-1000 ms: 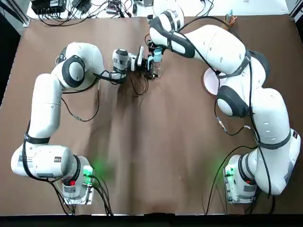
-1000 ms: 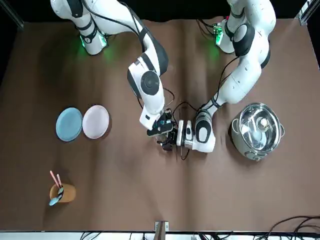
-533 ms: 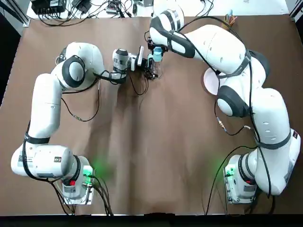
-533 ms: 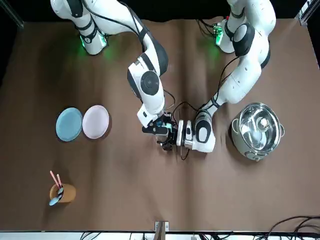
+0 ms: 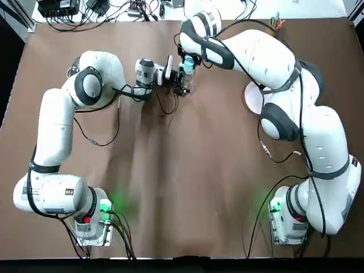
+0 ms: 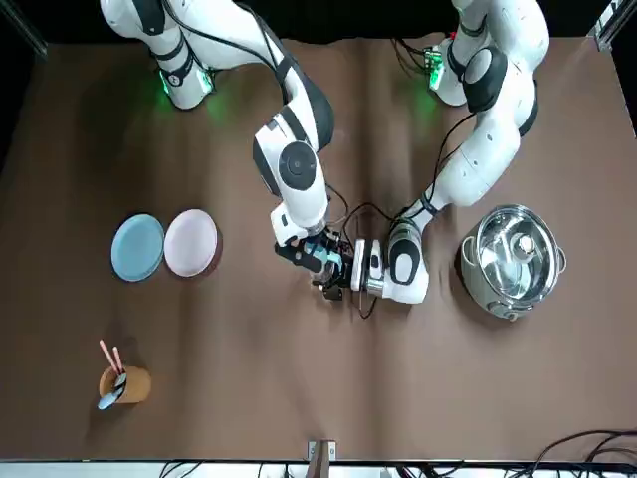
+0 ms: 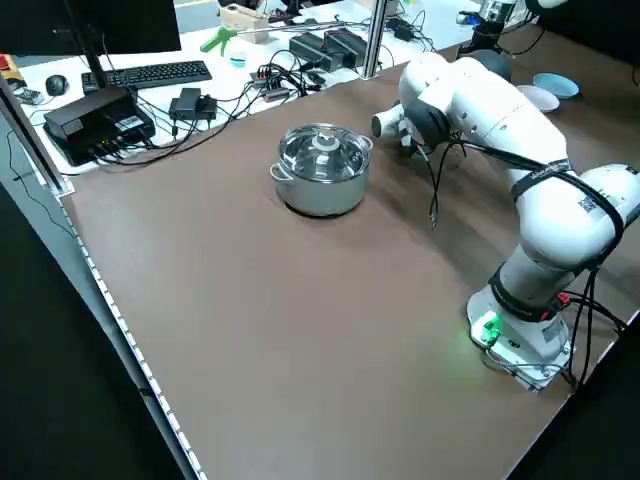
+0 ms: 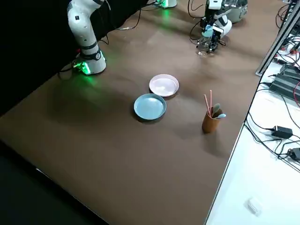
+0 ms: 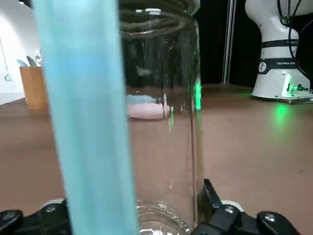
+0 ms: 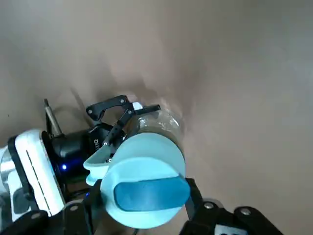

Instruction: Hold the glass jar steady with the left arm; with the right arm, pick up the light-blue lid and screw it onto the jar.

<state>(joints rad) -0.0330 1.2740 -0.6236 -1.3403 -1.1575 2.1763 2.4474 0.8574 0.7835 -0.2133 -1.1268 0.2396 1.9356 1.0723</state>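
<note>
The glass jar (image 5: 188, 86) stands upright at the far middle of the table, and my left gripper (image 5: 181, 80) is shut on it from the side. In the left wrist view the jar (image 9: 161, 122) fills the picture between the fingers. My right gripper (image 5: 188, 61) comes down from above, shut on the light-blue lid (image 5: 188, 69). In the right wrist view the lid (image 10: 146, 161) sits over the jar's mouth (image 10: 159, 122). I cannot tell whether the lid touches the rim. From the front, the lid (image 6: 324, 257) shows just above the jar (image 6: 332, 276).
A steel pot (image 6: 513, 261) with its own lid stands on my left side of the jar. A blue plate (image 6: 137, 247) and a pink plate (image 6: 190, 242) lie on my right side. A cup holding utensils (image 6: 121, 381) stands at the far right.
My right gripper has turned and shifted slightly over the jar with the lid in it. The left arm and the jar have not moved.
</note>
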